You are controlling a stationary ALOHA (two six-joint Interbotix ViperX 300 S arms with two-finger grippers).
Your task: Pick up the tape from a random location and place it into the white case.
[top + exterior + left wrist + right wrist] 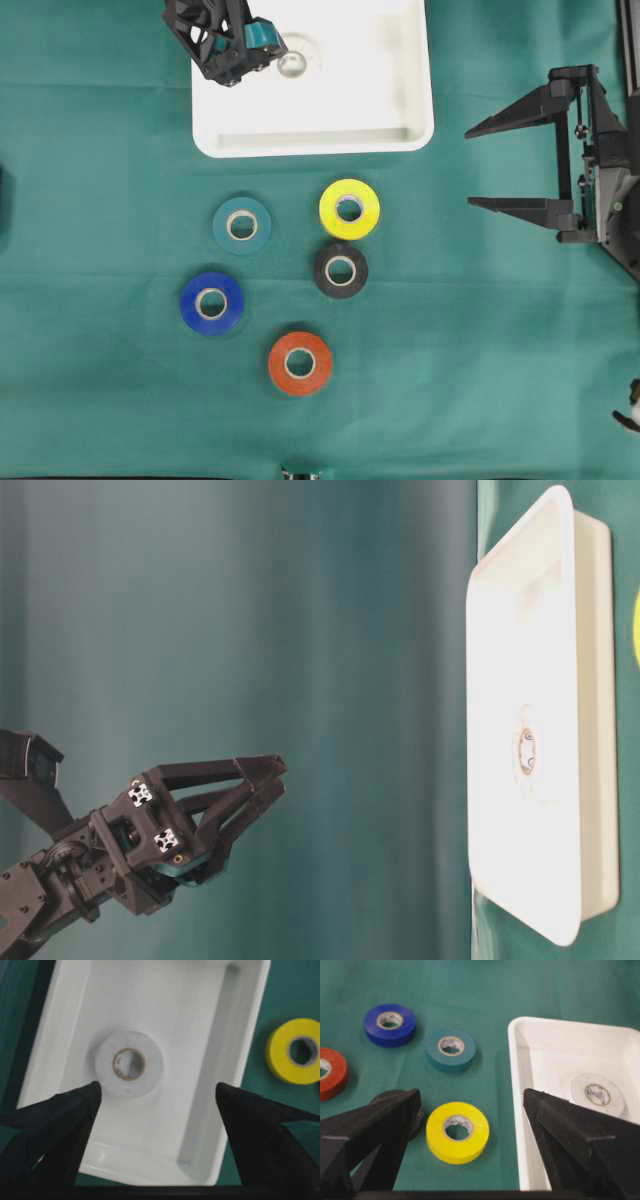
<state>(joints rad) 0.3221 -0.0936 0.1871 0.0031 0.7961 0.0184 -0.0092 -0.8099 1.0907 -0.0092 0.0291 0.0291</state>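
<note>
The white roll of tape [129, 1063] is lying flat inside the large shallow white plastic case [400, 100], apart from every wall, while the left gripper [155, 1097] is hovering over it with jaws spread wide, holding nothing. The right gripper [485, 165] is waiting, jaws apart and empty, at the green cloth's [500, 350] right side, well clear of the case rim. Yellow [349, 208], teal [242, 225], black [340, 270], blue [212, 302] and orange-red [300, 363] tape rolls are sitting below the case; the yellow and black are nearly touching.

One camera looks straight down at the whole green cloth [100, 400], one sits low and seems turned sideways, and two ride close on the arms, all four sharing the white case [400, 110].
</note>
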